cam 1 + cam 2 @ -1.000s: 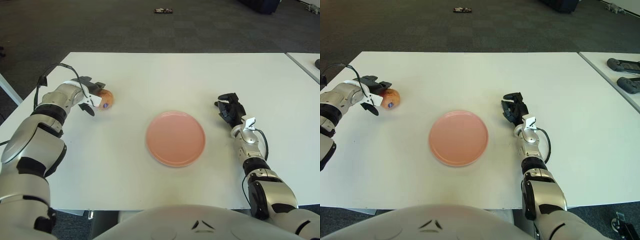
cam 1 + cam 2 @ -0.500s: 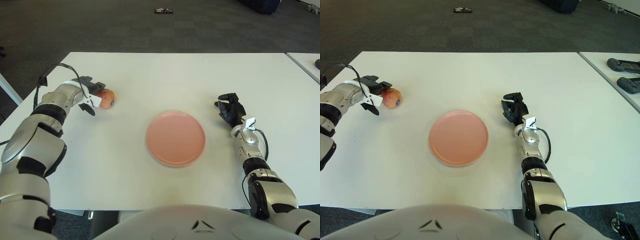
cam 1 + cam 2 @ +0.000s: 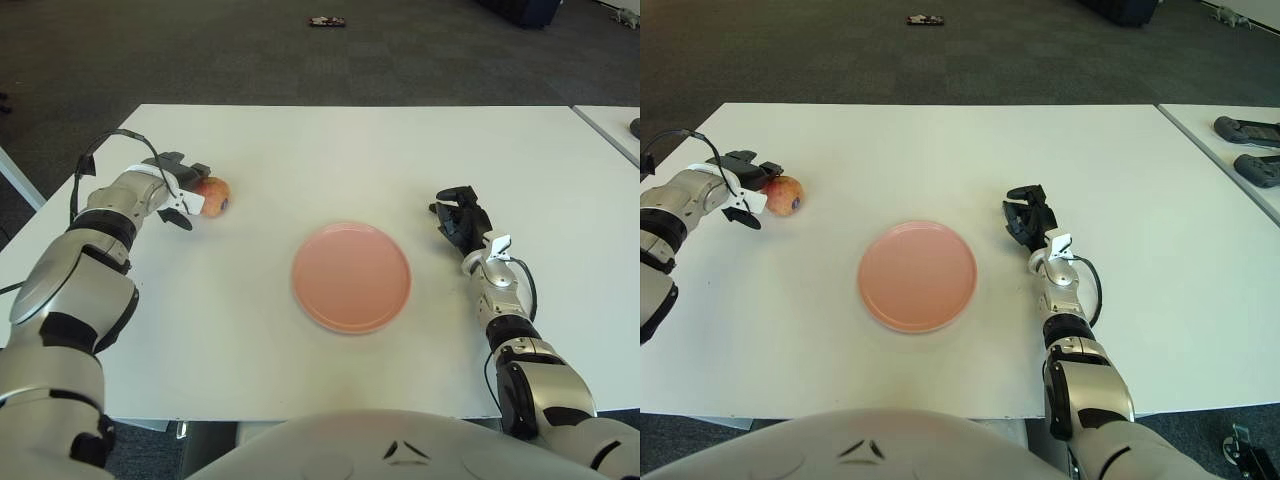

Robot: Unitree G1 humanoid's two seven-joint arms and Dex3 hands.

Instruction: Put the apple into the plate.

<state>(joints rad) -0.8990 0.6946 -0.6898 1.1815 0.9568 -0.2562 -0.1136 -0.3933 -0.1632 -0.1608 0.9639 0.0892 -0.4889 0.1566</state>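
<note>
The left hand (image 3: 178, 191) sits low over the white surface (image 3: 330, 150) at its left side, its dark fingers (image 3: 186, 166) spread around the near-left flank of the apple (image 3: 213, 194). One finger reaches over the top of the fruit and another shows below it, but the grip is not closed; I cannot tell whether the fingers touch the skin. The apple lies on the surface just to the right of this hand. Further right and nearer the robot is the pink plate (image 3: 351, 277), holding nothing, well apart from the apple. The right hand (image 3: 461, 220) shows beyond the plate's right side, its black fingers curled loosely inward and holding nothing.
</note>
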